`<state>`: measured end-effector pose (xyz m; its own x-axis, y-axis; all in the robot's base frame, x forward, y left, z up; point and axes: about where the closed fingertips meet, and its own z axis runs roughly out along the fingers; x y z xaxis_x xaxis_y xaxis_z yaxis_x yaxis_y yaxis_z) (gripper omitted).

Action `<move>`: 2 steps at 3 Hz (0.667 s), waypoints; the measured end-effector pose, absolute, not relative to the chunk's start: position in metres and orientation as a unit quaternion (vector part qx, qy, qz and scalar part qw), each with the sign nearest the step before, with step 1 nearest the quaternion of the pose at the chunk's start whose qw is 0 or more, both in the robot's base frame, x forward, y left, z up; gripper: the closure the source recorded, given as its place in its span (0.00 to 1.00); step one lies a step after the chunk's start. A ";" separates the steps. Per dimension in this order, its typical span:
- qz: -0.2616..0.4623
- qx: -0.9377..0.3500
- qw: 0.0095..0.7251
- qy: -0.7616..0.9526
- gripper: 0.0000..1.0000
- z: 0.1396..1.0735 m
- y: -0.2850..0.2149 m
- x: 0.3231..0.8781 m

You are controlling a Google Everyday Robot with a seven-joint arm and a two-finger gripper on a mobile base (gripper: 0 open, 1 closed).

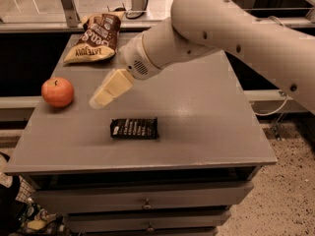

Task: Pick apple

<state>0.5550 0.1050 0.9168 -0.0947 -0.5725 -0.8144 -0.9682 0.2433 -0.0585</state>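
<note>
The apple (57,92) is round and red-orange with a dark stem dimple; it sits near the left edge of the grey table (206,127). My gripper (101,97) hangs above the table on the white arm (221,28), pointing down and to the left. It is a short way to the right of the apple and apart from it. It holds nothing that I can see.
A brown chip bag (96,37) lies at the back left of the table. A black snack bar (134,128) lies in the front middle, just below the gripper. Drawers (145,203) sit under the tabletop. Speckled floor shows at the right.
</note>
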 end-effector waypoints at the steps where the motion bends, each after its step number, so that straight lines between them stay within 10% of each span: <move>1: 0.290 -0.552 0.387 0.679 0.00 0.906 0.135 0.567; 2: 0.325 -0.542 0.408 0.659 0.00 0.890 0.175 0.580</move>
<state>0.5798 0.1751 0.8901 -0.0789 -0.4483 -0.8904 -0.9795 0.2011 -0.0145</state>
